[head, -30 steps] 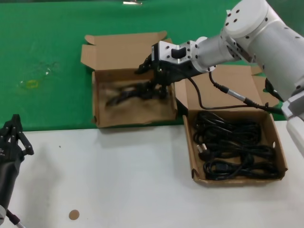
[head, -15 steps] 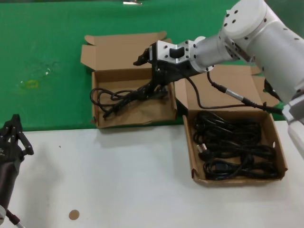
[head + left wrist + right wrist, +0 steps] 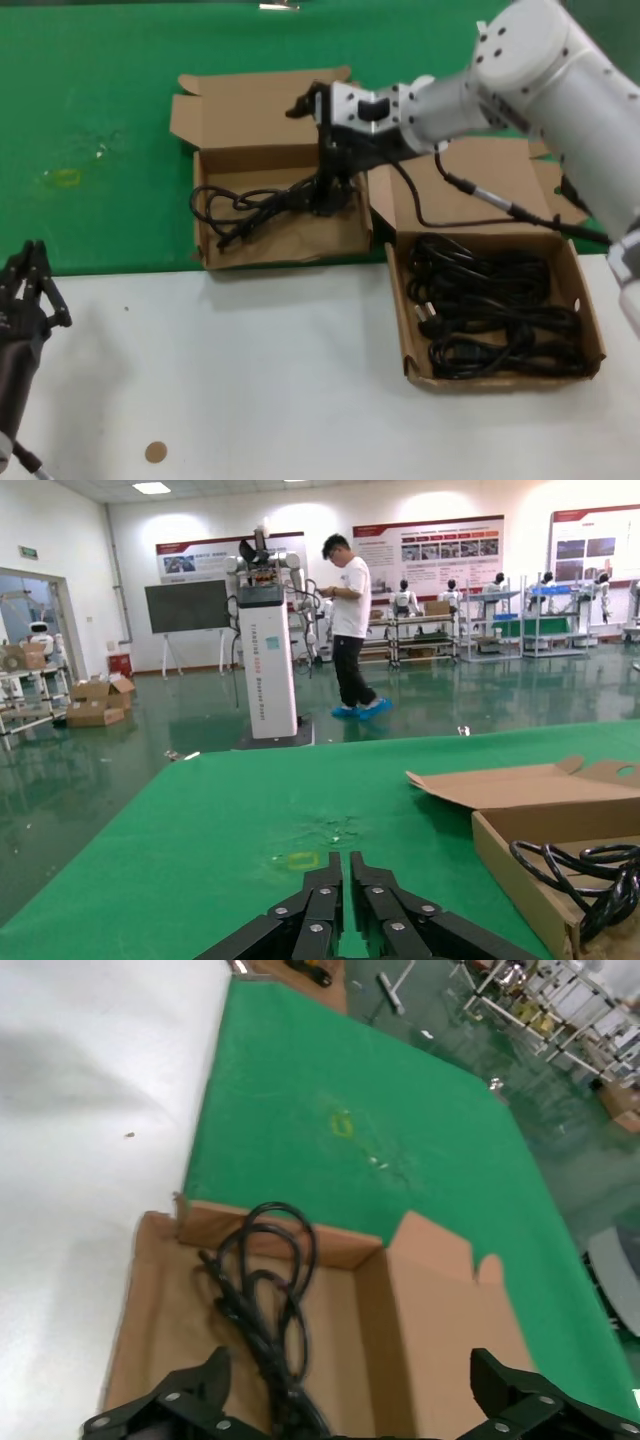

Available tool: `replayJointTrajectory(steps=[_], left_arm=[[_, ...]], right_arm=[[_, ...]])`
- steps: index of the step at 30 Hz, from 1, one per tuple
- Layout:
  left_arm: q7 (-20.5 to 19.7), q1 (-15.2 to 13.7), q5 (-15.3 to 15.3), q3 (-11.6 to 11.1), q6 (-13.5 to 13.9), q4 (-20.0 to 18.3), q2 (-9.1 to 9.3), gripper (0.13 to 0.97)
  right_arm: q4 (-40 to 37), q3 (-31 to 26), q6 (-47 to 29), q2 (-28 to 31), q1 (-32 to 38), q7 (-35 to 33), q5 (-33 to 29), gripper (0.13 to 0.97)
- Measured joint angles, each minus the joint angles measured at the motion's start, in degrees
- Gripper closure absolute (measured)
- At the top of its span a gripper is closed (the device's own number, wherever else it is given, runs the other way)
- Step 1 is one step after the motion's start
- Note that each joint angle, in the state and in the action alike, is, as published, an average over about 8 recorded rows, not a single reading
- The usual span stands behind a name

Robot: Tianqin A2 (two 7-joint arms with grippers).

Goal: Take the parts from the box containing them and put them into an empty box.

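Since the earlier frames the right gripper [image 3: 322,150] has let go and lifted a bit; the cord [image 3: 262,203] it was carrying into the left box now lies settled there. One loop hangs over that box's left wall.

Right gripper now: fingers spread wide, holding nothing, hovering over the right end of the left box [image 3: 283,250], just above the cord's plug end. Right wrist view confirms it: both fingertips far apart at the frame edge, with the cord [image 3: 262,1300] lying on the cardboard floor [image 3: 340,1360] between and below them.

Left gripper [image 3: 28,290] is parked at the near left over the white table [image 3: 250,380], well apart from both boxes; its fingers [image 3: 330,910] look nearly closed, nothing in them.

Progress: one cord delivered to the left box, which holds nothing else that I can see. The right box [image 3: 500,378] at the near right still holds a pile of black cords [image 3: 490,310], several coils tangled together, count unclear. So the task is early: first transfer looks done, most of the load remains. Next is likely a swing back right to the pile for another cord. Tangled coils could drag neighbours out.
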Motion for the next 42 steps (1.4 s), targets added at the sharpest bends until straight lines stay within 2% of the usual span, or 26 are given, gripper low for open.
replayJointTrajectory(steps=[4,9,13,18,21,25,33,34,42], left_arm=[[0.00,0.00,0.00,0.00,0.00,0.00,0.00,0.940],[0.00,0.00,0.00,0.00,0.00,0.00,0.00,0.890],[0.00,0.00,0.00,0.00,0.00,0.00,0.00,0.860],[0.00,0.00,0.00,0.00,0.00,0.00,0.00,0.765],[0.00,0.00,0.00,0.00,0.00,0.00,0.00,0.708],[0.00,0.00,-0.01,0.00,0.00,0.00,0.00,0.708],[0.01,0.00,-0.01,0.00,0.00,0.00,0.00,0.488],[0.01,0.00,-0.01,0.00,0.00,0.00,0.00,0.488],[0.02,0.00,-0.01,0.00,0.00,0.00,0.00,0.297]], right_arm=[[2.20,1.01,1.65,0.32,-2.43,0.56,0.89,0.307],[6.12,2.83,4.60,0.90,-6.78,1.56,2.47,0.215],[9.64,4.46,7.24,1.43,-10.74,2.45,3.89,0.186],[14.25,6.59,10.70,2.10,-15.80,3.62,5.75,0.139],[17.05,7.88,12.81,2.51,-18.86,4.34,6.88,0.139],[20.75,9.59,15.59,3.05,-22.95,5.28,8.38,0.135],[28.10,12.99,21.10,4.14,-31.11,7.15,11.34,0.129],[29.03,13.42,21.80,4.27,-32.14,7.39,11.72,0.129],[36.45,16.85,27.34,5.36,-40.29,9.27,14.70,0.129]])
